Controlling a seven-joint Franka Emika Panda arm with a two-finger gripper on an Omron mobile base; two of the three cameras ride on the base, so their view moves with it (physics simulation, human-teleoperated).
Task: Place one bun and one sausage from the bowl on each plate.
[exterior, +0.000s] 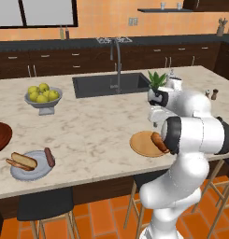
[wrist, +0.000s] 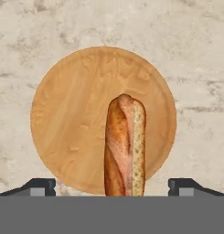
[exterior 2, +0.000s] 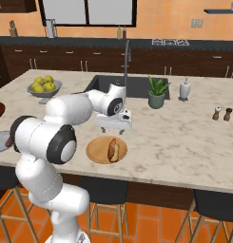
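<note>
A split bun [wrist: 125,146] lies on the tan wooden plate [wrist: 72,123], toward its near side. My gripper [wrist: 111,185] hovers just above it, open, its fingertips [wrist: 40,185] wide on either side of the bun and touching nothing. From the base, the gripper [exterior 2: 113,127] hangs over the tan plate [exterior 2: 96,151] and bun [exterior 2: 112,149]. At the left, the pale grey plate [exterior: 36,173] carries a bun [exterior: 23,161] and a sausage [exterior: 49,157]. The dark reddish-brown bowl [exterior: 0,135] is cut off by the left edge, its contents hidden.
A grey pedestal bowl of apples [exterior: 43,95] stands at the back left. The sink [exterior: 109,84] with its faucet [exterior: 118,65] lies behind the plates. A potted plant [exterior 2: 157,92], a white bottle [exterior 2: 184,89] and salt and pepper shakers [exterior 2: 222,114] stand to the right. Stools [exterior: 46,205] line the counter's front.
</note>
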